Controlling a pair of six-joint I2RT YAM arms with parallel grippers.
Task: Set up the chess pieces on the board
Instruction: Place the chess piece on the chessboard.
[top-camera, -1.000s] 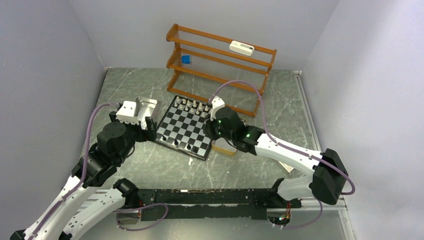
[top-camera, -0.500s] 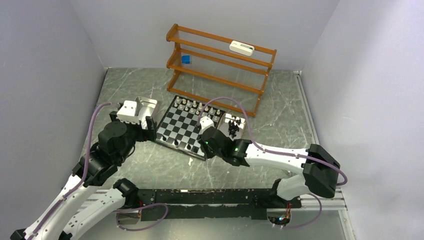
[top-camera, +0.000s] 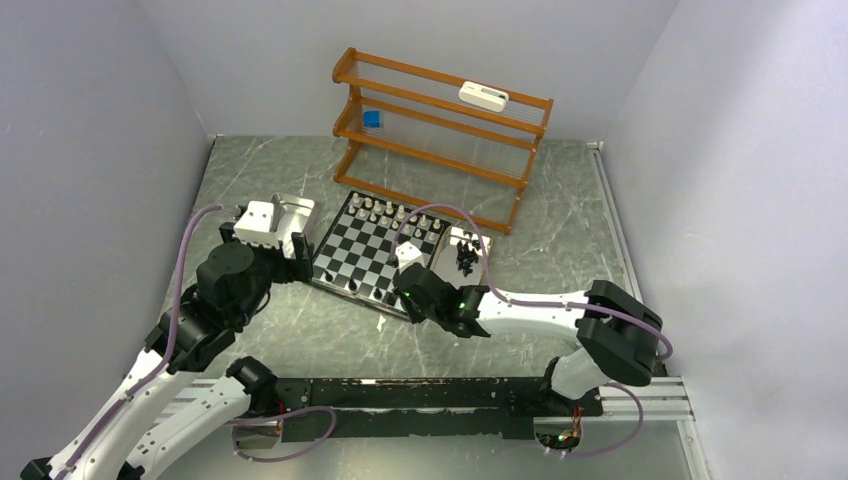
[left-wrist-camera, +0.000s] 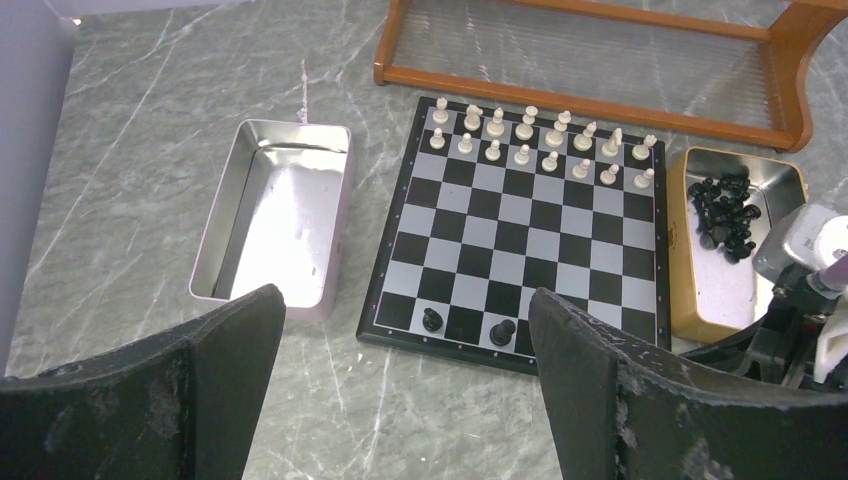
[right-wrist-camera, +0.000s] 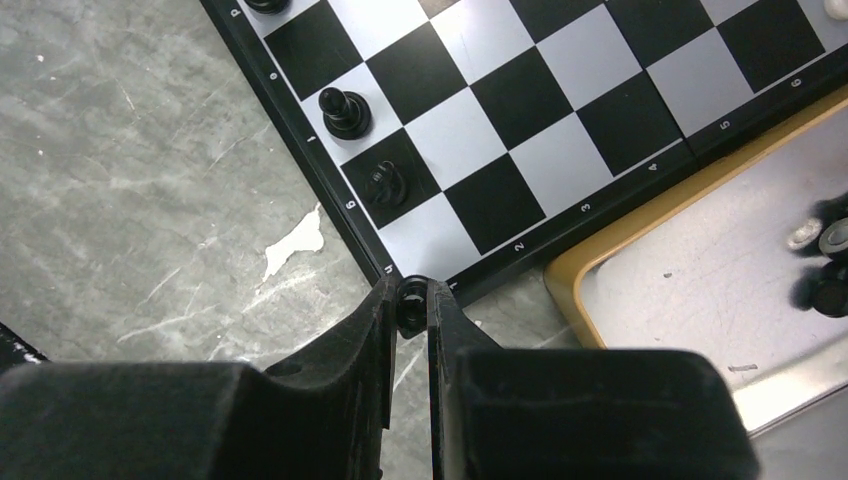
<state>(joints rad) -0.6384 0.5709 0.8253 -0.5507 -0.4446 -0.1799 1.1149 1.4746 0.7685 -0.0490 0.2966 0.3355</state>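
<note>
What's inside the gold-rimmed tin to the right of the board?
Gold-rimmed tin: a heap of black chess pieces at its far end, bare metal nearer. Its near right corner is covered by the right arm.

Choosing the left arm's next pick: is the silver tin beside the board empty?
Empty: in the left wrist view the silver tin shows only bare shiny floor, no pieces.

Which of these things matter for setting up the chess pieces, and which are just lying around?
For the job: chessboard, white pieces, black pieces on it, loose black pieces in the gold-rimmed tin, black piece pinched in right claw.
Lying about: empty silver tin, wooden rack, blue object and white device on its shelves.
</note>
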